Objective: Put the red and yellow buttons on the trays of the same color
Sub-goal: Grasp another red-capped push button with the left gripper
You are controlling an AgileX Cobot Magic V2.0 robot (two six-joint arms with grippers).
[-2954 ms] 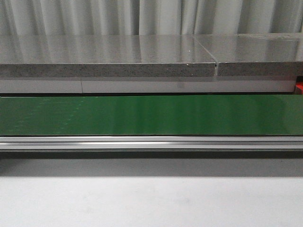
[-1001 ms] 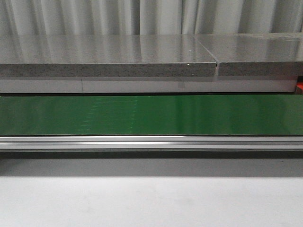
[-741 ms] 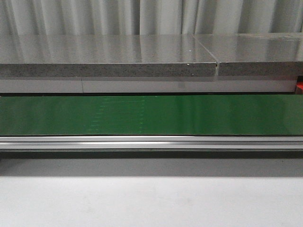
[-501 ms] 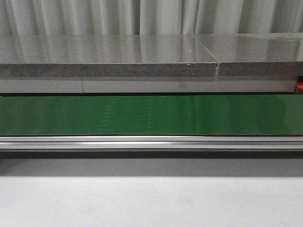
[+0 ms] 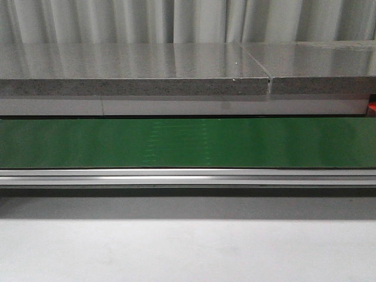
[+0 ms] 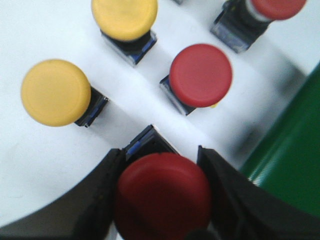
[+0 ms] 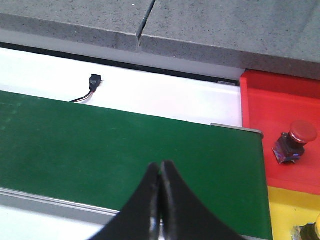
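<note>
Front cam: you see a green belt (image 5: 188,143) running left-right, grey stone slabs (image 5: 135,70) and curtain (image 5: 188,20) behind it, white tabletop (image 5: 188,249) nearest you.

L wrist: left gripper (image 6: 162,192) clamps a red button (image 6: 162,197) on white surface beside belt; red button no. 2 (image 6: 201,75) and two yellow buttons (image 6: 50,92) nearby.

R wrist: right gripper (image 7: 160,172) pinched closed, holding nothing, over belt; red tray (image 7: 280,115) holds another red button (image 7: 295,140), yellow tray (image 7: 290,215) nearer.

No readable text or markings anywhere.
</note>
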